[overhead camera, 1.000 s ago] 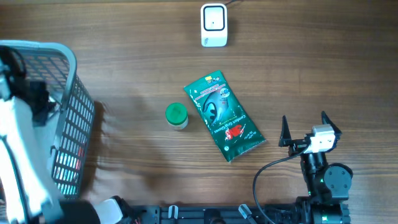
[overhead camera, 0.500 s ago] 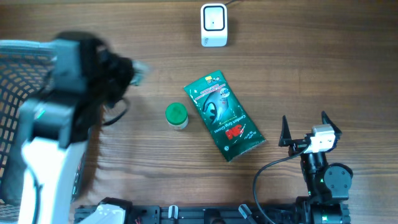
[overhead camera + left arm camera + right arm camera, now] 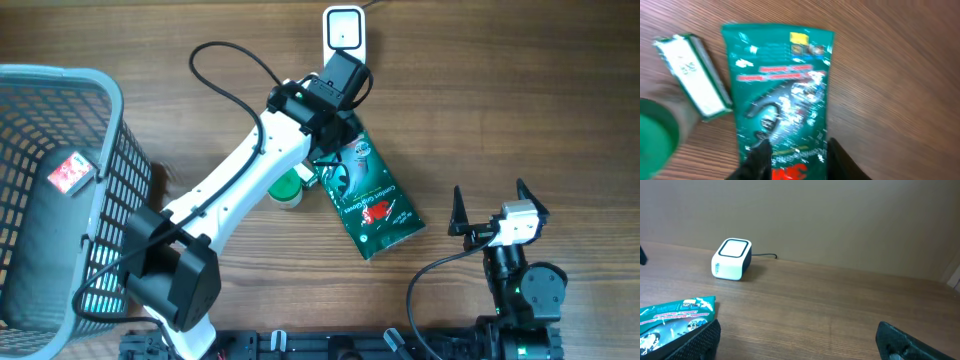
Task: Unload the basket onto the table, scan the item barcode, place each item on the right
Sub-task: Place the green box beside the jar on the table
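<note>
Across the wooden table (image 3: 520, 90) we go from big to small. At the left edge stands the wire basket (image 3: 112, 100). Our left arm (image 3: 240, 175) reaches diagonally over the green pouch (image 3: 378, 208), which we take for one of the items already out. It lies flat on the wood, near the white scanner (image 3: 344, 40) but apart from it. The left gripper (image 3: 797, 150) hovers above the pouch's printed face, fingers (image 3: 760, 155) apart and holding nothing. The right gripper (image 3: 489, 195) waits at the near right, spread wide and empty. Just beside the pouch sit a green-capped jar (image 3: 285, 188) and a small white-and-green box (image 3: 692, 75). A red packet (image 3: 72, 171) lies in the basket. We judge the job well along, though no barcode shows, and the pouch is neither gripped nor lifted. Grasping the red packet and turning its code to the scanner all remain
</note>
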Robot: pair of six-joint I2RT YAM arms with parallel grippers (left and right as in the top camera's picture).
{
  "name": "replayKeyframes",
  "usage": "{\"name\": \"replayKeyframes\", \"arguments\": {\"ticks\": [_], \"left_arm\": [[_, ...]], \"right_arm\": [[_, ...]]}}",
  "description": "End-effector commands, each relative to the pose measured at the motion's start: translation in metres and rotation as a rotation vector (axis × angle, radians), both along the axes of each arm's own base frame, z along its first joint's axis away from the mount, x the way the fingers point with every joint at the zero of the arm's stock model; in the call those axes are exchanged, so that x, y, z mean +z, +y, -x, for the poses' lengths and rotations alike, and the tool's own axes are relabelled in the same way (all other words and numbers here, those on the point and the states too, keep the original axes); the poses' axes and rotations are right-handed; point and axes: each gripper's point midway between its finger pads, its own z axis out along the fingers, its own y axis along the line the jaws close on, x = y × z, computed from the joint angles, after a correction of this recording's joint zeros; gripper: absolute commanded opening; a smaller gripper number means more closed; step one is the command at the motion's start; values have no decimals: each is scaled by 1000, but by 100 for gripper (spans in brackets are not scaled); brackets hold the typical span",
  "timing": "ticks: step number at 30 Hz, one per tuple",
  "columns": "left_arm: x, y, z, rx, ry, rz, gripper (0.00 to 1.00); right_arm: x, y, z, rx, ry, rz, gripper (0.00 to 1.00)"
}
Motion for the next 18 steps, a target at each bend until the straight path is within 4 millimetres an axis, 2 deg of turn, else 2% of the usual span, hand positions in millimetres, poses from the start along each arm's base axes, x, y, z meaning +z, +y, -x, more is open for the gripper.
{"name": "replayKeyframes", "arguments": {"ticks": [1,2,3,4,6,8,10,11,14,16,18], "left_arm": [[27,47,-12,92,-77,-110,45],[44,62,-13,121,-108,-129,57],[64,73,-15,114,-149,-136,74],[93,85,-17,93,-212,-132,100],[145,117,-14,130,-332,-119,100],[186,159,-6,238,-440,-120,100],[226,211,13,377,-541,-126,100],[245,244,30,467,-589,-135,100],[266,310,64,676,-642,-227,100],[267,357,86,843,-626,-308,100],[260,387,95,959,-592,-317,100]], "right_arm": [[-1,-1,0,-5,-4,9,100],[-1,-1,0,-5,-5,9,99],[-1,-1,0,-5,-4,9,100],[-1,-1,0,-5,-4,9,100],[-1,-1,0,-5,-4,9,100],[-1,-1,0,-5,-4,9,100],[-1,-1,0,-5,-5,9,100],[-1,-1,0,-5,-5,9,100],[-1,-1,0,-5,-4,9,100],[-1,-1,0,-5,-4,9,99],[-1,-1,0,-5,-5,9,100]]}}
